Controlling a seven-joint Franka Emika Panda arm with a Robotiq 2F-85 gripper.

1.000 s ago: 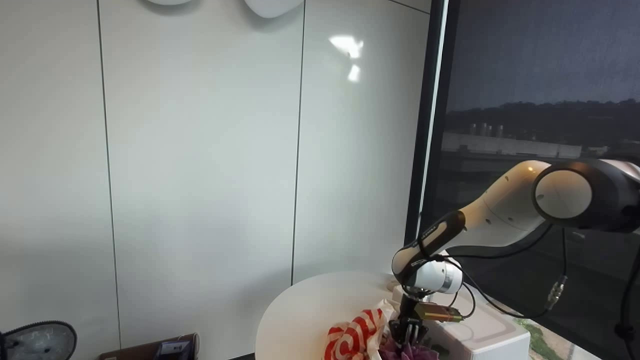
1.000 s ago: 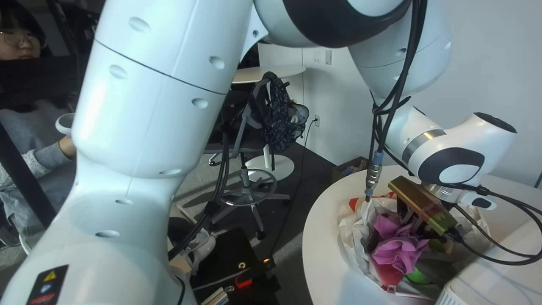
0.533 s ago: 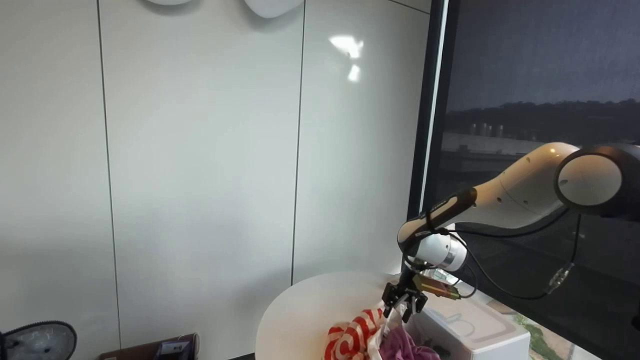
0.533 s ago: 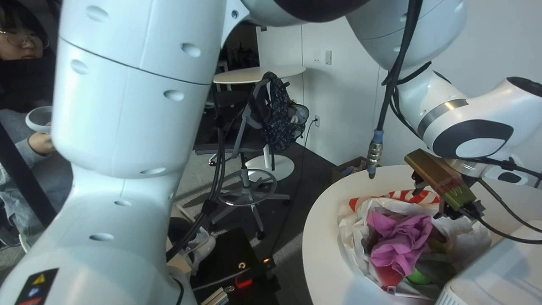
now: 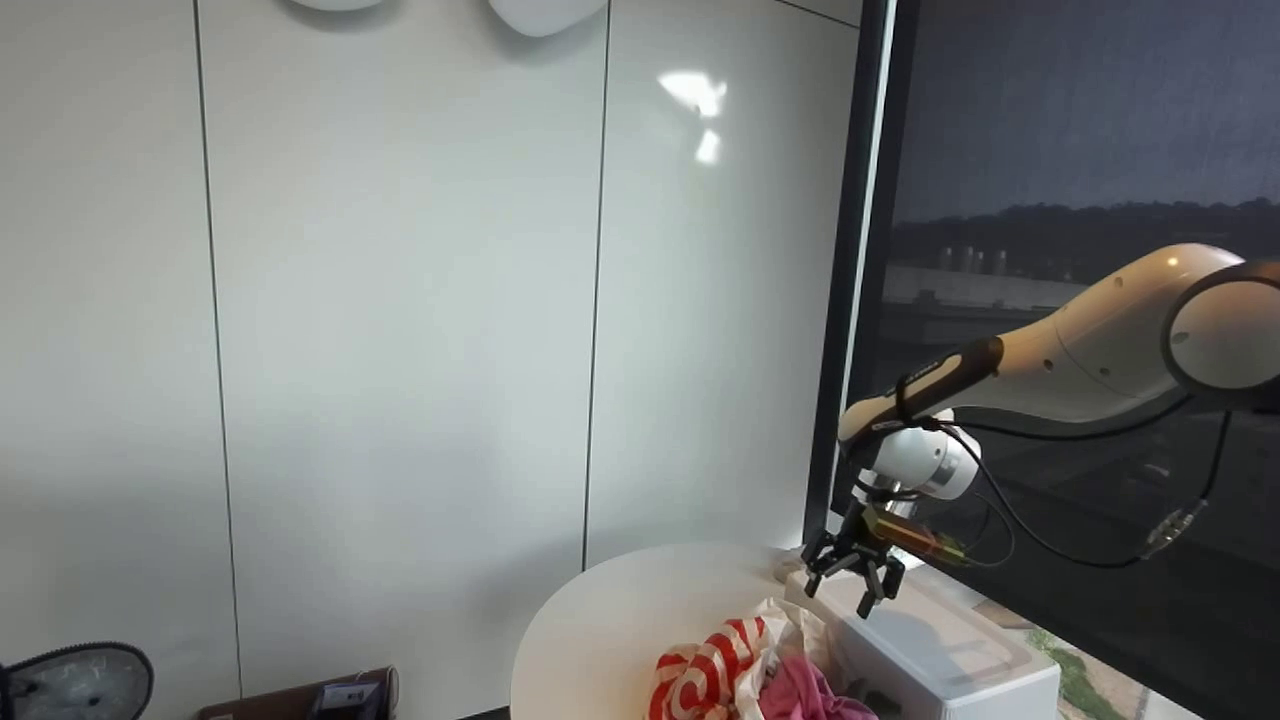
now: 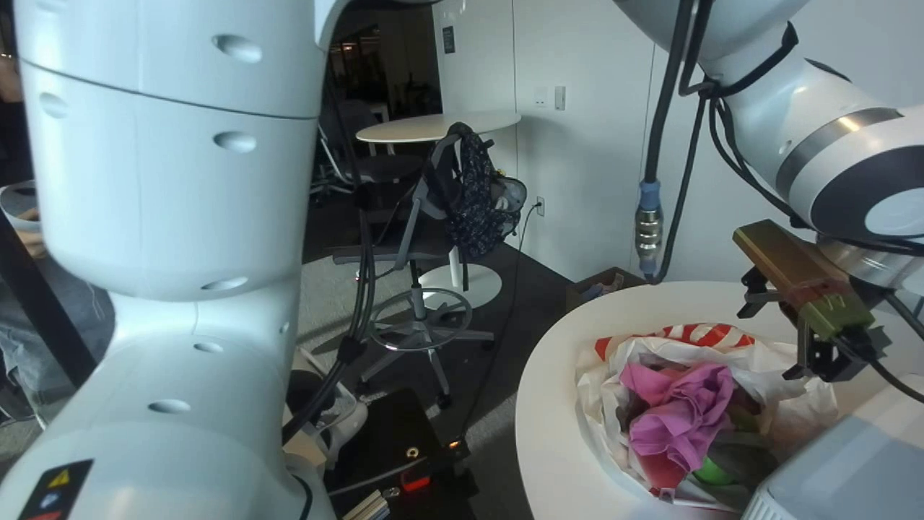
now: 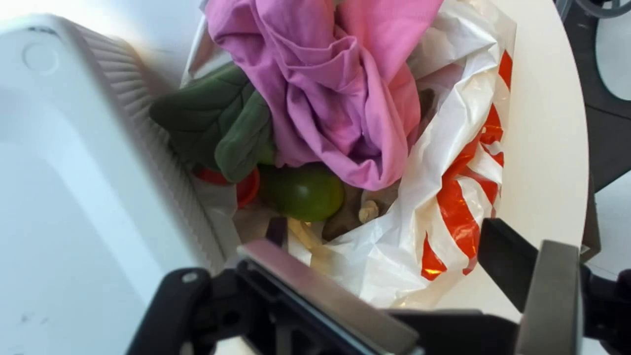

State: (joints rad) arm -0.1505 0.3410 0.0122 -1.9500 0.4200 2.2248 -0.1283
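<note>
Holds the pincer (image 5: pixel 838 598) wide apart and tilted in both exterior views, above the desk (image 5: pixel 590 625) and near a white plastic bag (image 7: pixel 434 162) with red stripes, with a broad gap between the finger pads (image 7: pixel 330 293). In the wrist view, looks down past those pads onto a crumpled pink cloth (image 7: pixel 340 103), heaped in the open mouth of the bag and well apart from the pincer. Shows, beneath and beside the cloth, a rounded green object (image 7: pixel 303 195), a dark green leaf-shaped piece (image 7: pixel 212 113), a red rim (image 7: pixel 249 190) and a small tan stub (image 7: pixel 368 211), partly covered and hard to identify. Has a white box (image 5: pixel 935 645) with ribbed sides just beside the bag; cannot tell whether directly under the pincer. Shows the arm (image 5: pixel 1100 340) against a dark shaded window (image 5: pixel 1050 120) in an exterior view, with a pale panelled wall (image 5: pixel 400 330) alongside. Takes in, in an exterior view, a patterned backpack (image 6: pixel 469 202) hung on a chair (image 6: pixel 433 249), a round table (image 6: pixel 426 128) behind, and a brown box (image 6: pixel 580 297) past the rim of the desk.
</note>
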